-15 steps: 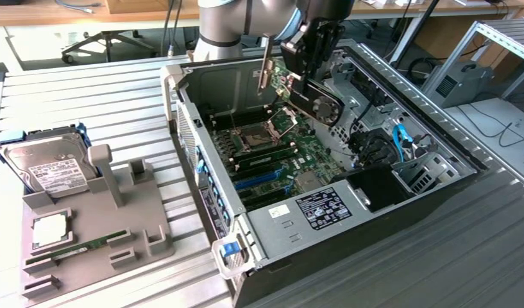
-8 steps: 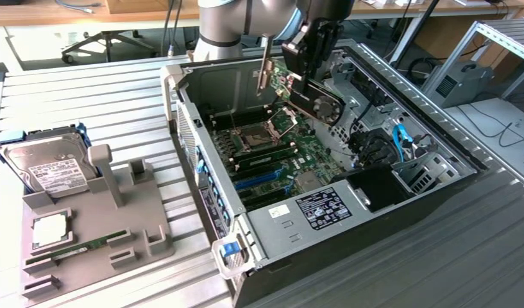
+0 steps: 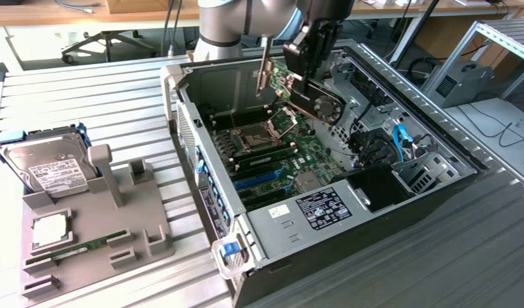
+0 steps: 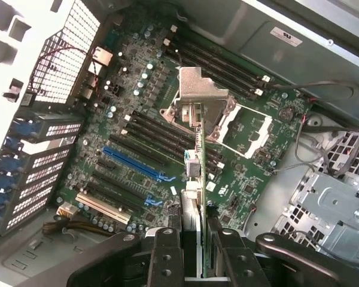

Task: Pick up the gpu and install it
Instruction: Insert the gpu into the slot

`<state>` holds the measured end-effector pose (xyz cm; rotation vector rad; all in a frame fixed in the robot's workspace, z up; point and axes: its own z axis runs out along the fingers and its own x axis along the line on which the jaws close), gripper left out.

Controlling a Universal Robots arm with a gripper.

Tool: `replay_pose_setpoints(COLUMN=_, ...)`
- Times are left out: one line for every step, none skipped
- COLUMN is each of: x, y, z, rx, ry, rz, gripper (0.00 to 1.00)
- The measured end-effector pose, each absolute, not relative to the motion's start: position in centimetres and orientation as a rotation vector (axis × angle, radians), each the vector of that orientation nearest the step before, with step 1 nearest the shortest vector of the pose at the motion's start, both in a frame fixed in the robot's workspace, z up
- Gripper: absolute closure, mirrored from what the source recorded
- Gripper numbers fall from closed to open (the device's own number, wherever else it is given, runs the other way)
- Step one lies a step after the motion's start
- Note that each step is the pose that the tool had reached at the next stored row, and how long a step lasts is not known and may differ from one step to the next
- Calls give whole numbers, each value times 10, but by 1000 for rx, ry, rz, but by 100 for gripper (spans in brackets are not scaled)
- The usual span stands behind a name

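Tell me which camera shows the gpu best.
The exterior view: the gpu hangs over the open computer case, showing its broad face and silver bracket. The wrist view sees it edge-on, a thin strip between the fingers of the gripper.

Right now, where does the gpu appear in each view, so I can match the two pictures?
Exterior view: the gpu hangs upright over the open computer case, near the picture's top centre.
Wrist view: the gpu is seen edge-on, clamped in the tool, above the motherboard.
Shared landmark: the long blue slot on the motherboard.
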<state>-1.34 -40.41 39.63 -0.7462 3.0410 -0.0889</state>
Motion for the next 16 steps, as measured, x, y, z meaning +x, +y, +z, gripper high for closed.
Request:
replay_pose_setpoints(x=-13, y=-404, z=396, rx=-751, ry=3040, rz=-89, gripper=73)
replay_pose_setpoints(x=-13, y=-404, z=396, rx=-756, ry=3038, rz=-89, gripper=73)
replay_pose_setpoints(x=-13, y=-404, z=396, rx=-762, ry=3037, rz=-89, gripper=73)
replay_pose_setpoints(x=-13, y=-404, z=396, rx=-767, ry=3035, rz=-89, gripper=73)
replay_pose_setpoints(x=-13, y=-404, z=396, rx=-775, ry=3033, rz=-89, gripper=73)
replay_pose_setpoints(x=-13, y=-404, z=396, rx=-780, ry=3032, rz=-89, gripper=73)
replay_pose_setpoints(x=-13, y=-404, z=396, rx=-791, ry=3029, rz=-89, gripper=73)
replay_pose_setpoints(x=-13, y=-404, z=396, rx=-800, ry=3026, rz=-89, gripper=73)
replay_pose_setpoints(x=-13, y=-404, z=396, rx=-807, ry=3024, rz=-89, gripper=73)
replay_pose_setpoints(x=-13, y=-404, z=396, rx=-812, ry=3023, rz=-88, gripper=73)
replay_pose_setpoints(x=-13, y=-404, z=396, rx=-823, ry=3020, rz=-88, gripper=73)
replay_pose_setpoints(x=-13, y=-404, z=396, rx=-830, ry=3018, rz=-88, gripper=73)
replay_pose_setpoints(x=-13, y=-404, z=396, rx=-834, ry=3016, rz=-88, gripper=73)
replay_pose_setpoints(x=-13, y=-404, z=396, rx=-840, ry=3015, rz=-88, gripper=73)
replay_pose_setpoints(x=-13, y=-404, z=396, rx=-847, ry=3013, rz=-88, gripper=73)
replay_pose_setpoints(x=-13, y=-404, z=396, rx=-854, ry=3010, rz=-88, gripper=73)
